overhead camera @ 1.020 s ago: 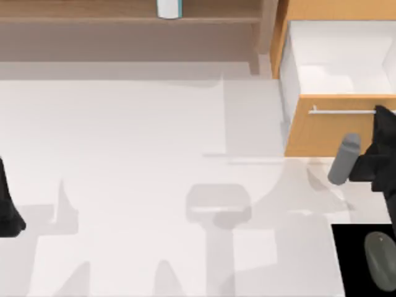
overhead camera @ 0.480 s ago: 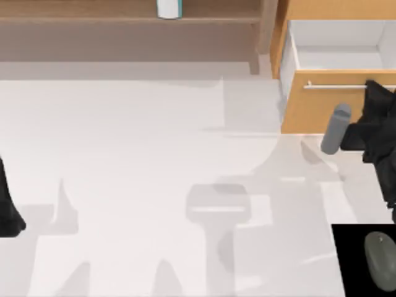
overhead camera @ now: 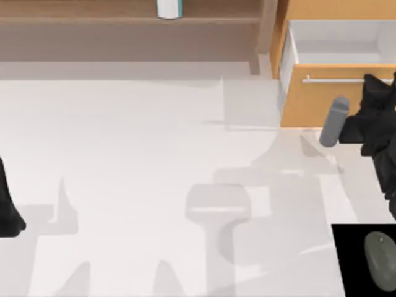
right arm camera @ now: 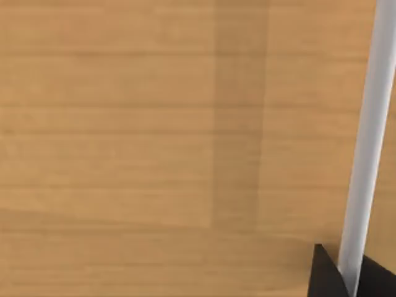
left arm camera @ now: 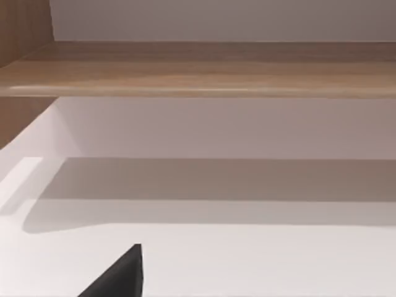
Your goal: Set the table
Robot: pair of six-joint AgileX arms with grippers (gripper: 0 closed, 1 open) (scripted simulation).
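The white table spreads across most of the top view and lies bare in front of both arms. At its back right stands the orange-wood drawer cabinet, its drawer pulled partly out. My right gripper is partway along the silver bar handle. In the right wrist view the handle runs between the black fingertips, so the gripper is shut on it. My left gripper is parked at the table's left edge.
A brown wooden shelf runs along the back, with a white and blue can on it. A black mat with a grey mouse lies at the front right corner.
The drawer has slid back into the cabinet, with my right gripper travelling back on its handle. Most of the motion came early, little in the last half second. The left arm has stayed still.
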